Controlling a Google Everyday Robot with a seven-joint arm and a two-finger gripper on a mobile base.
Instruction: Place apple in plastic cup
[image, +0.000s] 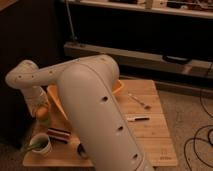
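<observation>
My gripper (40, 106) hangs from the white arm at the table's left edge, opening to let go of the apple (41, 113). The apple is small and yellow-orange, and only its lower part shows under the gripper. Right beneath it stands the pale green plastic cup (45, 122); the apple sits at or just above its rim. The large white arm link covers the middle of the table and hides much of it.
An orange bowl (56, 98) lies just right of the gripper. A white cup with a green inside and a utensil (40, 144) stands at the front left, and a dark metal cup (82, 150) is near the front edge. A pen (137, 119) and a spoon (139, 101) lie on the wooden table (155, 135).
</observation>
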